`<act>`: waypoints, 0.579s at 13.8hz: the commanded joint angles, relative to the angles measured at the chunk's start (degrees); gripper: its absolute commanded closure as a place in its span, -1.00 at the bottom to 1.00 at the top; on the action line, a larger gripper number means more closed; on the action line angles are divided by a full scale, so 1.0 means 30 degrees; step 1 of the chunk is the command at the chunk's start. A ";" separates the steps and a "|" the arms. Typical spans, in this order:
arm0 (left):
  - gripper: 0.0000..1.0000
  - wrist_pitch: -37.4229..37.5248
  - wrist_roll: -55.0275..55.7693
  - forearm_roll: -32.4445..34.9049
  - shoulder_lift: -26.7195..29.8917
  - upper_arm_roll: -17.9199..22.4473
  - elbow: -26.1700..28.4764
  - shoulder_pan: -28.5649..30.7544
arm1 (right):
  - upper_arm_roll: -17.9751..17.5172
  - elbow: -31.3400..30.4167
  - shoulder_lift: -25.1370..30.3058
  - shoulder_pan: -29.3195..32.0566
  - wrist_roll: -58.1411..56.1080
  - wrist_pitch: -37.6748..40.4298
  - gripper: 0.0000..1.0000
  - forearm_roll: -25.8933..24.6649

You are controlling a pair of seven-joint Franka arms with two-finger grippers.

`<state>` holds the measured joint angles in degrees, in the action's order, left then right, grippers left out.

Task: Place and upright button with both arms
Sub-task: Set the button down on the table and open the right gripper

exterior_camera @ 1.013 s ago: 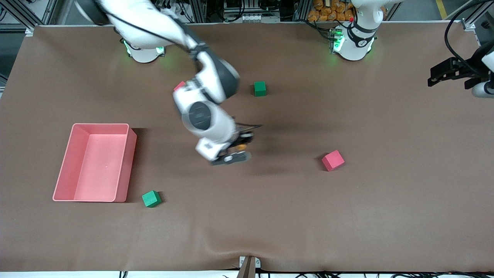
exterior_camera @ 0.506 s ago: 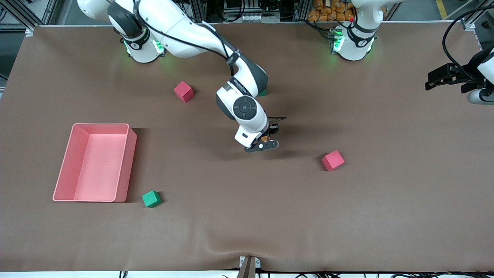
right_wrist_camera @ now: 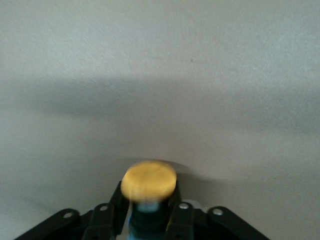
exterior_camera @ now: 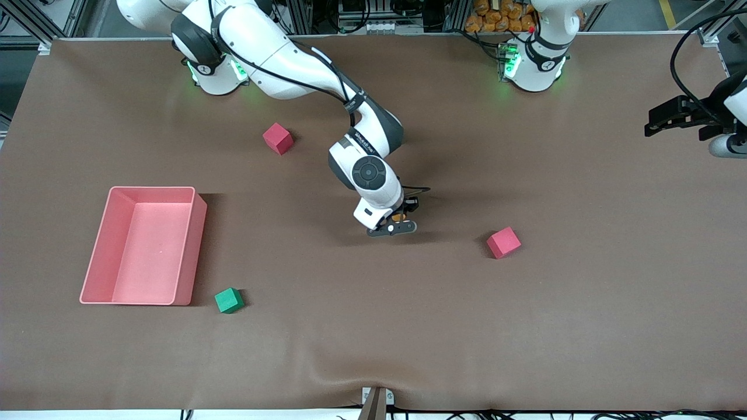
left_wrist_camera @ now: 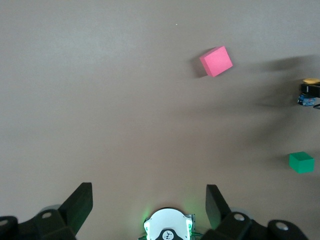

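We had the right gripper (exterior_camera: 397, 224) low over the middle of the table (exterior_camera: 373, 326), with the button (right_wrist_camera: 149, 181) between its fingers (right_wrist_camera: 111, 216). In the right wrist view the fingers sat against the dark body on both sides with the orange cap poking out past the tips, so we read it as still grasped. From the front we only saw a speck of orange at the gripper (exterior_camera: 398, 217), and we couldn't tell whether the button base was touching the table.

The left gripper (exterior_camera: 680, 115) was parked off at the left arm's end of the table, waiting, with its jaws spread wide and nothing between them. Its wrist view caught the button's orange cap at the frame edge (left_wrist_camera: 311, 81).

Progress, as we judged it: the carry to the drop spot looked done and the placing was in hand. Left to do: release, back off, and check that it stands cap-up. If it tips, the left arm would have to come in and right it.

The clutter was all well clear of the drop point: pink cube (exterior_camera: 503, 242) toward the left arm's end, a second pink cube (exterior_camera: 277, 138) nearer the bases, green cube (exterior_camera: 229, 300) just beside the pink bin (exterior_camera: 198, 233).
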<state>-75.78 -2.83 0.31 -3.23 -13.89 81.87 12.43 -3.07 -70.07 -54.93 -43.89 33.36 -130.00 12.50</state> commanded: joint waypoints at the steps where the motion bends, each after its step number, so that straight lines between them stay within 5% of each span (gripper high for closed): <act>1: -1.00 0.0211 -0.0230 0.0189 0.0023 0.0031 -0.0306 0.0193 | 0.0464 0.0622 0.0583 0.0098 0.0363 0.0878 -1.00 0.0081; 3: -1.00 0.0037 -0.0258 0.0160 -0.0005 0.0437 -0.0364 -0.0010 | 0.0495 0.0768 0.1925 0.0971 0.0422 0.2539 -1.00 0.0169; 6: -1.00 -0.0694 -0.0230 0.0189 0.0169 0.3594 -0.0219 -0.2729 | 0.0465 0.2082 0.4183 0.3754 0.0188 0.8948 -1.00 0.0082; 8: -1.00 -0.1105 0.0032 0.0160 0.0490 0.3840 -0.0015 -0.2884 | 0.0262 0.2175 0.6346 0.6061 0.0216 1.1184 -1.00 0.0285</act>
<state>-77.91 -2.84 0.31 -3.16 -3.88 81.38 5.19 -0.45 -62.05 -42.30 -31.75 34.10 -101.63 12.50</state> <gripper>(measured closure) 0.000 0.000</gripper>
